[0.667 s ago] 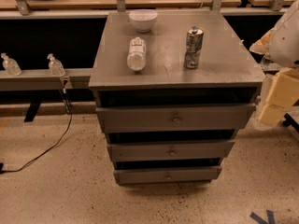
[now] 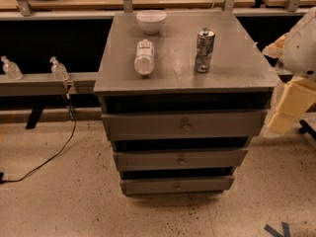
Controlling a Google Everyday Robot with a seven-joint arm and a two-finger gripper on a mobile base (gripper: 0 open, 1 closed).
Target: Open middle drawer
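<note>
The grey cabinet [image 2: 182, 68] stands in the middle of the camera view with three flat-fronted drawers. The middle drawer [image 2: 148, 160] is the second front down, with a small round knob [image 2: 181, 160] at its centre, and looks pushed in. The top drawer [image 2: 148, 126] sits above it and the lowest drawer [image 2: 148, 186] below it. My gripper [image 2: 291, 105], cream-coloured under a white arm [image 2: 301, 46], is at the right edge of the view, beside the cabinet's right side at about top-drawer height, and touches no drawer.
On the cabinet top are a white bowl [image 2: 151, 20], a clear bottle [image 2: 144, 57] lying on its side and an upright can [image 2: 204, 50]. A shelf rail [image 2: 39, 83] with two small bottles runs to the left. A black cable [image 2: 49, 157] trails over the speckled floor.
</note>
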